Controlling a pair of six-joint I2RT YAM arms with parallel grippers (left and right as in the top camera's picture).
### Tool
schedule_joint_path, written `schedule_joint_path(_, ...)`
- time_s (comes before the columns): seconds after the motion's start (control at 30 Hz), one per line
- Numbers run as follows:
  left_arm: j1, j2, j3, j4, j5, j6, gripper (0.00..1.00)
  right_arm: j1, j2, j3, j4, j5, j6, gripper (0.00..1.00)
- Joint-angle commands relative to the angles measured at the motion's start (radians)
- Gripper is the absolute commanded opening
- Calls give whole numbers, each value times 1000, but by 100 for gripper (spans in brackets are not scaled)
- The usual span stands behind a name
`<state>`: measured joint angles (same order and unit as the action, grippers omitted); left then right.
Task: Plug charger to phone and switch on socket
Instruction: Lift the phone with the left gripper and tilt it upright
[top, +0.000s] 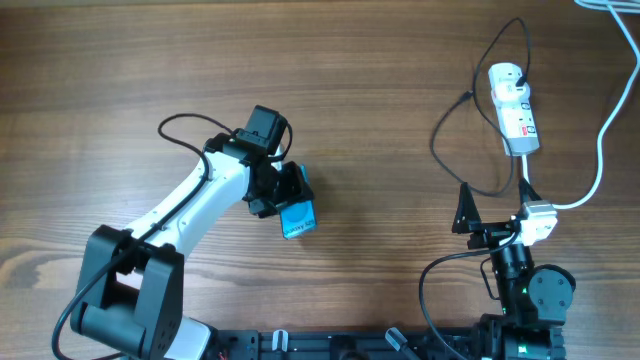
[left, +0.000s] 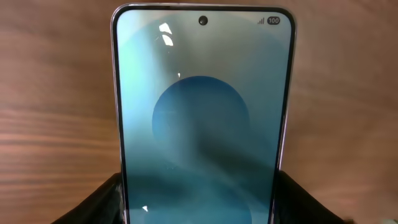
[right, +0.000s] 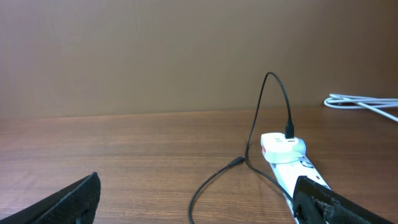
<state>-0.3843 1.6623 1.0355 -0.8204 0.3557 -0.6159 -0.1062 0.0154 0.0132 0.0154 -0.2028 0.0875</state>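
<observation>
My left gripper (top: 287, 195) is shut on the phone (top: 298, 218), which has a cyan screen and is held left of the table's middle. In the left wrist view the phone (left: 199, 106) fills the frame between my two fingers (left: 199, 208). The white socket strip (top: 515, 110) lies at the far right, with the charger's black plug in its far end. The thin black cable loops to the left and its connector tip (top: 467, 97) lies loose on the wood. My right gripper (top: 495, 205) is open and empty just in front of the strip (right: 292, 165). The tip (right: 236, 162) lies ahead of the fingers (right: 205, 199).
The strip's thick white cord (top: 605, 130) runs from its near end to the back right corner and also shows in the right wrist view (right: 367, 102). The table is bare brown wood (top: 380, 120).
</observation>
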Motion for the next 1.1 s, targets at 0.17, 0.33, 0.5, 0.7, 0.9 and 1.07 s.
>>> schedule_joint_path(0.17,1,-32,21,-37,329,-29,36,2,-12,-8,2,-16,-9,100)
schedule_joint_path(0.33,1,-32,21,-25,332,-33,36,2,-12,-8,2,-16,-8,100)
schedule_joint_path(0.5,1,-32,36,-8,332,-58,41,2,-12,-8,2,-16,-8,100)
schedule_joint_path(0.7,1,-32,66,10,331,-74,40,2,-12,-8,2,-16,-9,100)
schedule_joint_path(0.9,1,-32,68,21,330,-97,40,2,2,-8,2,-16,-8,100)
schedule_joint_path(1.07,1,-32,72,40,332,-116,40,2,2,-8,2,-16,-8,100)
